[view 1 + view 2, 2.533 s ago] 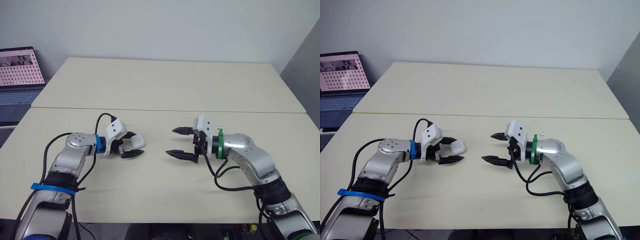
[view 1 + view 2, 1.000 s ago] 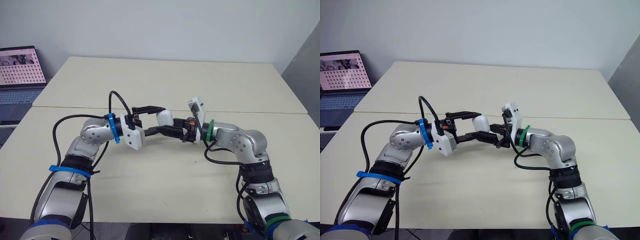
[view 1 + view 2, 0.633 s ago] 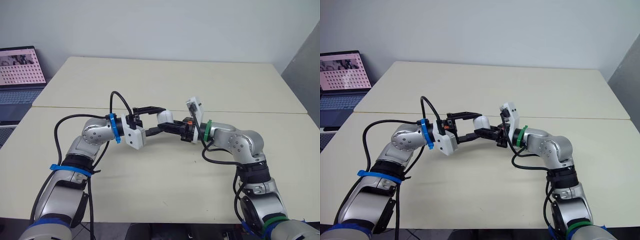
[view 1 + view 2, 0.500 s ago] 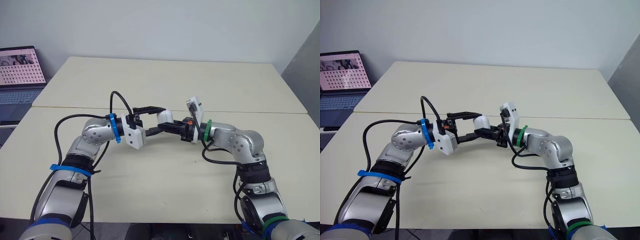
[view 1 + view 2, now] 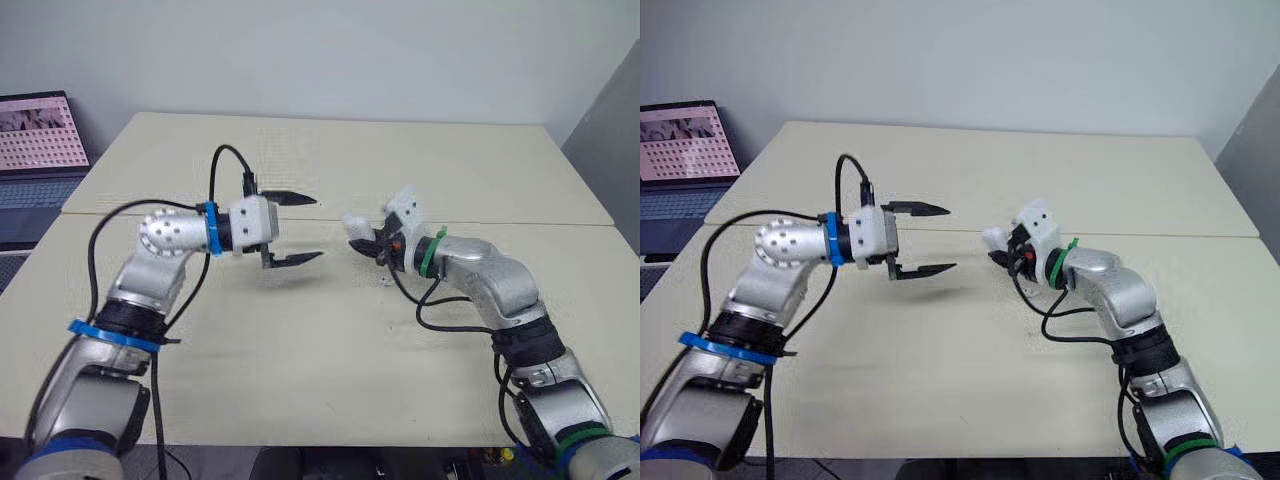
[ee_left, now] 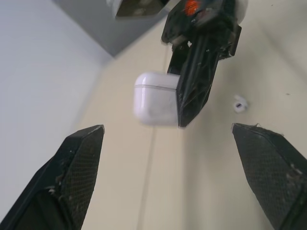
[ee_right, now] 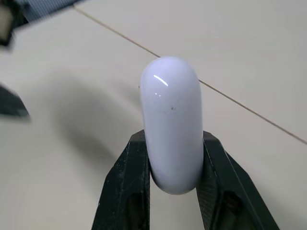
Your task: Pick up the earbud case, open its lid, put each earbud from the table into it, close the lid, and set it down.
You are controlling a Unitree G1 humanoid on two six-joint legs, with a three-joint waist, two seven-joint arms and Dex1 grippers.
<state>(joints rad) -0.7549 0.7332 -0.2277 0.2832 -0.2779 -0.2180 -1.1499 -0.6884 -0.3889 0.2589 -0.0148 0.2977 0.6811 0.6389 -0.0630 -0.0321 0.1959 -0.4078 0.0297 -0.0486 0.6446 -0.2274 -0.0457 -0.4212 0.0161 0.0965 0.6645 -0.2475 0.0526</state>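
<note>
1. The earbud case (image 7: 171, 110) is clamped between the two fingers of the right gripper (image 7: 172, 143) and is held clear of the table (image 5: 300, 370).
2. The lid of the case is seen closed.
3. The left gripper (image 5: 317, 228) is spread wide and empty. It is raised above the table and pointed at the case, apart from it.
4. One earbud (image 6: 239, 104) is seen lying on the table near the right gripper.

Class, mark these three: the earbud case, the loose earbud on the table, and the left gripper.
earbud case (image 7: 171, 124), right wrist view, middle of its white shell.
earbud (image 6: 239, 104), left wrist view, its white body.
left gripper (image 5: 317, 228), left eye view, midway between its fingertips.
</note>
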